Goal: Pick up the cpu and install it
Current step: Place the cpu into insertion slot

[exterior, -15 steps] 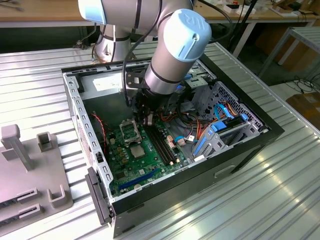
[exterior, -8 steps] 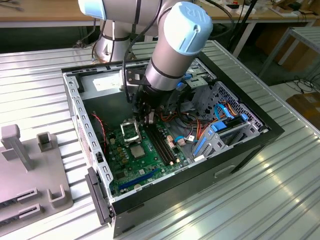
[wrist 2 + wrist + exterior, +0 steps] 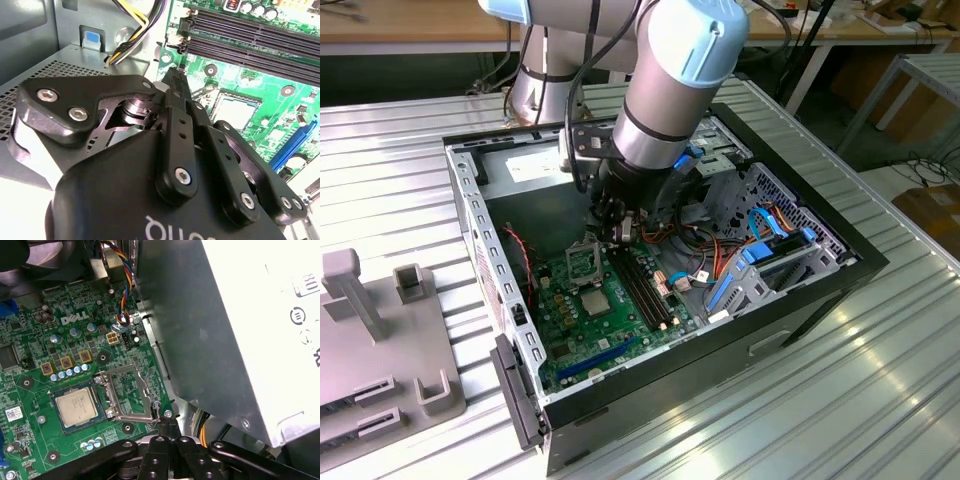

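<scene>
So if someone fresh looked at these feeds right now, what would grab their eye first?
Probably the big grey arm reaching down into the open computer case in the exterior view, its claw shut and empty just above the green motherboard. Next, the cpu already lying in its socket, with the metal load frame beside it still flipped open.

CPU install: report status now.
Gripper shut, empty, beside the open socket frame. Cpu seated flat in the socket on the motherboard. Nothing lies over it.
</scene>
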Available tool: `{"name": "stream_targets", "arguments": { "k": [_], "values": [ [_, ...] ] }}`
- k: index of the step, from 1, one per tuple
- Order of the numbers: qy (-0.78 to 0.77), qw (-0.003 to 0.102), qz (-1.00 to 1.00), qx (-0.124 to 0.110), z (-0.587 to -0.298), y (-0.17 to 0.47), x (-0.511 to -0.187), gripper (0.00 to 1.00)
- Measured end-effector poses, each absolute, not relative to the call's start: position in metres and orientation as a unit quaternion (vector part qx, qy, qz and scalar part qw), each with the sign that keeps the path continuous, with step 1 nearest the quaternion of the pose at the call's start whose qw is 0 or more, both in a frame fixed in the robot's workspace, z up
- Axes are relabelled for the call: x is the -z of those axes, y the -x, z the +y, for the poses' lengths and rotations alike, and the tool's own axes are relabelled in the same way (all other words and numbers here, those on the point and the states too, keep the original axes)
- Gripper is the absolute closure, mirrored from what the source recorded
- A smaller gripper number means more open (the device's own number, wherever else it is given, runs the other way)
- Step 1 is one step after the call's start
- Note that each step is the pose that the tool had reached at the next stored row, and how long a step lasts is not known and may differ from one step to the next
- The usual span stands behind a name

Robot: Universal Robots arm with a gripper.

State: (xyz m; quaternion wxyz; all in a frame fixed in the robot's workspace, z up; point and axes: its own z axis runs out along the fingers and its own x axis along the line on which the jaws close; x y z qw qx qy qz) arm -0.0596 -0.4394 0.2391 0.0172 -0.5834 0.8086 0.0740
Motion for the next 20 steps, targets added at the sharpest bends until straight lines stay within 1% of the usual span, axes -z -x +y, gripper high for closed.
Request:
{"name": "stream_targets", "arguments": {
  "k": [20],
  "values": [
    [0.583, 0.017, 0.809, -0.074, -0.4394, 0.0634, -0.2445, 0.89]
  ]
}}
